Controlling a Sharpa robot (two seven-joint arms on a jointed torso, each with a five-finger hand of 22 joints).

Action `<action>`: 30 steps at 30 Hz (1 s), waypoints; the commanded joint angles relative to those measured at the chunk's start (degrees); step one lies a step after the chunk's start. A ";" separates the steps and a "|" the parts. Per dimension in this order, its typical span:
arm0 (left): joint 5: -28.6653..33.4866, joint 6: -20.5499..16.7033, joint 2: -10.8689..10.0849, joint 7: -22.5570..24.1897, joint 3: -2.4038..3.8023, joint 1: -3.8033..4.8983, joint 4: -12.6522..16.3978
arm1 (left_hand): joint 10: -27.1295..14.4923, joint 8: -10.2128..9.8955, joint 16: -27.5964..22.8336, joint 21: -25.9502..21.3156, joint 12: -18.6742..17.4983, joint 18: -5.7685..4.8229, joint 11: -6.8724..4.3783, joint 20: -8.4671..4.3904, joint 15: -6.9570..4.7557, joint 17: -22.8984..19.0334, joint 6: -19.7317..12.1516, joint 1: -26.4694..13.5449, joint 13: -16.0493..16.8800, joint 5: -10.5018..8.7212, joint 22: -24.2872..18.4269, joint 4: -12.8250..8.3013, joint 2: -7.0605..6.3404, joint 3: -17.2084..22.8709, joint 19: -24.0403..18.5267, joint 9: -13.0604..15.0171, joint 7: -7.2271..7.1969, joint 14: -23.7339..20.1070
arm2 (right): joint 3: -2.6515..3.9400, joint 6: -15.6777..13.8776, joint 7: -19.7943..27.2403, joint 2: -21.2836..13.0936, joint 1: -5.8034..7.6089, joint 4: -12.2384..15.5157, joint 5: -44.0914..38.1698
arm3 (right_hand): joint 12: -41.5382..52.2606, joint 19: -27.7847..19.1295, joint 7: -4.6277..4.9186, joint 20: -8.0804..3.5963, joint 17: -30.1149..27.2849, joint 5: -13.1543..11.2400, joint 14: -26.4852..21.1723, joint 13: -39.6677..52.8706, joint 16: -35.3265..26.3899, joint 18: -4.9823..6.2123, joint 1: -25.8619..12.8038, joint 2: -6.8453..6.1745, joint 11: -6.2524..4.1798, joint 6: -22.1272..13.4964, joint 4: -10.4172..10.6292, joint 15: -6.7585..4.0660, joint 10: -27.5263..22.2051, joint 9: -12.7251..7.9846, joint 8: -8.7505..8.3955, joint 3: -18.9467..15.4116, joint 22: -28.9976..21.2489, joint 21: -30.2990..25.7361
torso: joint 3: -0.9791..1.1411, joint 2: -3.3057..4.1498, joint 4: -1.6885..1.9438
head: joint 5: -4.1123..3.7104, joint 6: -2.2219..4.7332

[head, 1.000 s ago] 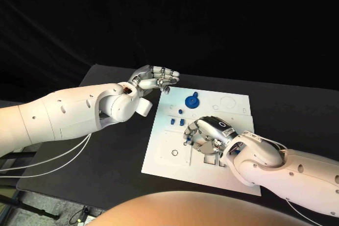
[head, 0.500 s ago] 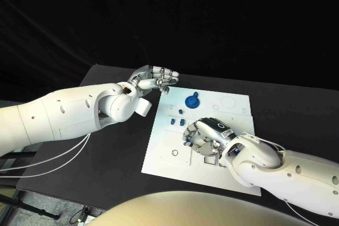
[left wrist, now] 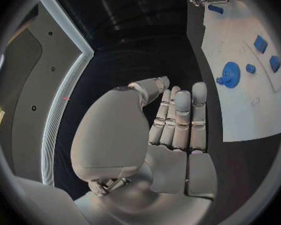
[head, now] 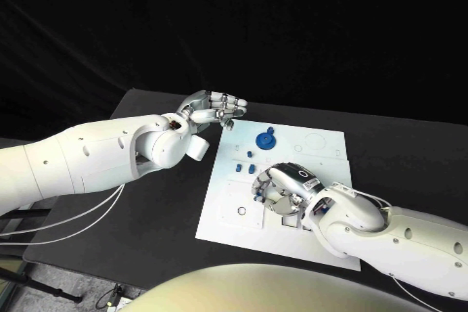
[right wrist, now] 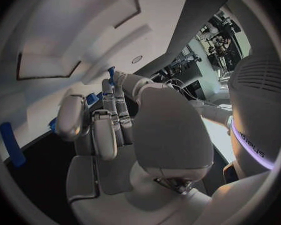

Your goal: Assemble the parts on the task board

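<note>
The white task board (head: 326, 139) lies mid-table. A round blue gear-like part (head: 264, 139) stands near its far edge, with a small blue part (head: 249, 153) and two blue blocks (head: 244, 168) just nearer. My right hand (head: 283, 190) is bent down over the board's middle, fingers curled above the surface. A small blue part (right wrist: 90, 99) shows between its thumb and fingers, and a blue tip (right wrist: 110, 74) pokes past a fingertip. My left hand (head: 213, 109) hovers off the board's far left corner, fingers curled in, holding nothing. The gear (left wrist: 231, 75) and the board (left wrist: 240, 110) also appear in the left wrist view.
Rectangular cut-outs (head: 293, 222) and a small ring hole (head: 241, 210) mark the board's near half. A blue bar (right wrist: 11, 144) lies on the board beside my right hand. Bare black table (head: 156, 210) stretches left of the board, and more of it (head: 410, 156) to the right.
My right hand and forearm have barely moved, staying above the surface. The left hand has not moved.
</note>
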 commanded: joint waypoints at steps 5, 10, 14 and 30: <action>-0.33 1.11 0.08 0.10 0.05 0.03 0.08 | -0.41 0.21 0.24 -0.05 0.36 0.85 -0.11 0.32 0.15 -0.12 -0.03 -0.42 -0.02 0.13 -0.09 -0.24 0.28 0.00 0.19 -0.05 -0.12 -0.33 | -0.06 3.74 -1.55 0.39 -0.07 -0.27 -2.52 | 0.26 -0.47 0.31 -0.12 0.24 0.17 3.04 3.69 0.19 -0.74 -0.03 0.62 -2.60 -0.11 -3.75 -0.19 2.88 0.11 -0.15 3.40 0.03 -0.31 | 0.01 -0.01 -0.03 | -0.04 0.00; -0.37 1.17 0.12 0.01 0.05 0.03 -0.02 | -0.41 0.21 0.24 -0.05 0.36 0.85 -0.11 0.32 0.15 -0.12 -0.03 -0.42 -0.02 0.13 -0.09 -0.24 0.28 0.00 0.19 -0.05 -0.12 -0.33 | -0.09 4.16 -1.40 0.56 -0.07 -0.33 -2.85 | 0.17 -0.62 0.36 -0.09 0.18 0.14 3.04 3.74 0.18 -0.69 -0.24 0.63 -2.56 -0.19 -3.82 -0.16 2.80 0.16 -0.20 3.40 -0.08 -0.51 | -0.03 -0.01 -0.04 | -0.14 0.00; -0.39 1.17 0.13 -0.03 0.05 0.03 -0.06 | -0.50 0.24 0.24 -0.05 0.36 0.85 -0.09 0.33 0.16 -0.18 -0.02 -0.46 -0.04 0.12 -0.09 -0.25 0.27 -0.02 0.18 -0.04 -0.12 -0.38 | -0.11 4.26 -0.59 0.63 -0.06 -0.53 -2.30 | -1.28 -1.45 1.20 0.50 -0.03 0.00 2.97 3.39 0.21 -0.53 -2.45 0.45 -1.70 -2.35 -3.55 0.63 -0.02 0.08 -1.52 2.59 -0.69 -1.70 | -0.02 -0.04 -0.05 | -0.18 0.00; -0.41 1.05 -0.02 -0.14 0.05 0.03 -0.34 | -0.55 0.28 0.24 -0.06 0.36 0.85 -0.09 0.34 0.16 -0.25 0.00 -0.47 -0.04 0.12 -0.09 -0.26 0.27 -0.03 0.16 -0.04 -0.13 -0.43 | -0.14 -0.10 1.23 -1.46 0.01 1.07 -1.13 | -0.30 -4.87 2.80 3.06 -4.33 -0.05 1.67 -1.11 -1.27 1.00 -6.30 -2.88 1.05 -7.98 -1.98 3.07 -13.54 -0.88 -5.57 -4.15 -6.05 -10.02 | 0.07 -0.02 -0.03 | -0.63 0.00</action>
